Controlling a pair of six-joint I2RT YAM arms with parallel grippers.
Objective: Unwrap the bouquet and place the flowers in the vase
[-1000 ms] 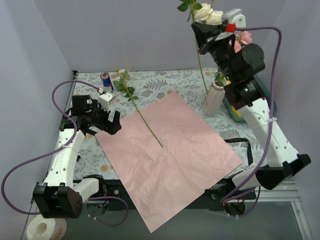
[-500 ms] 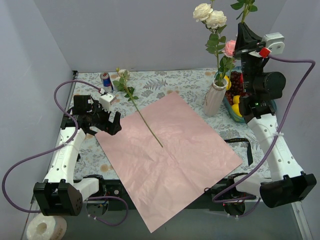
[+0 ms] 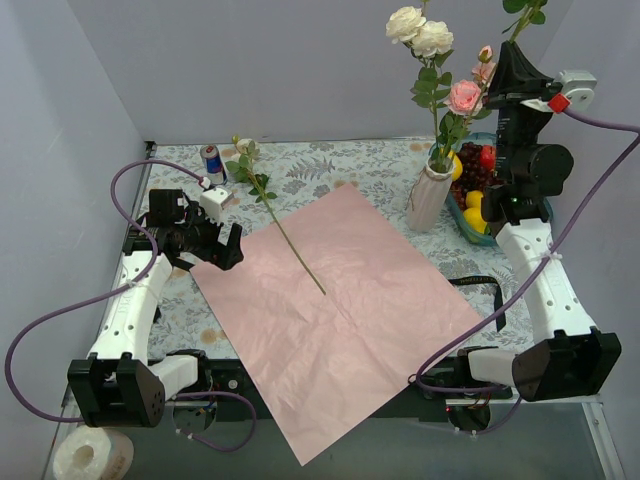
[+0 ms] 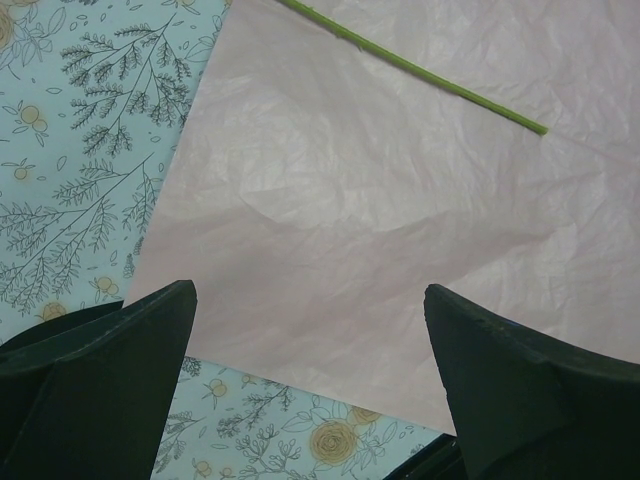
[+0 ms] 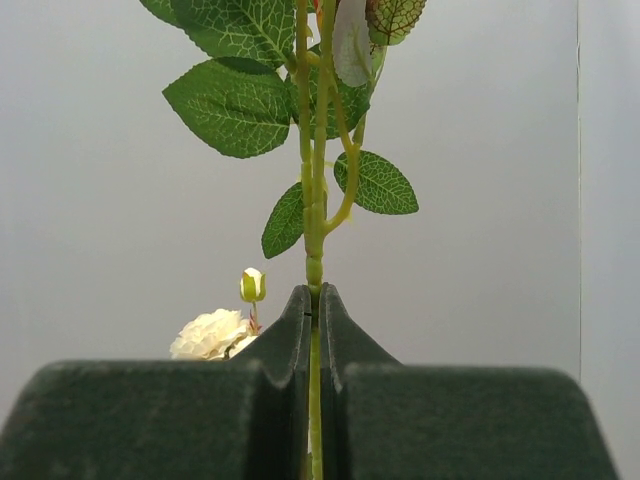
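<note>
Nearest the arms, the opened paper sheet [image 3: 340, 310] lies flat in front of the vase [image 3: 428, 198]. The left gripper [image 4: 310, 385] hangs over its corner far left of the vase, jaws wide and empty, probably poised for the lone rose [image 3: 285, 235] lying across it. Farther back the vase holds several flowers [image 3: 420, 30]; up to its right the right gripper [image 5: 315, 330] is clenched on another stem [image 5: 312, 200], held upright, likely to drop it into the narrow neck, crowded by those flowers and the fruit bowl [image 3: 468, 228] beside the vase.
</note>
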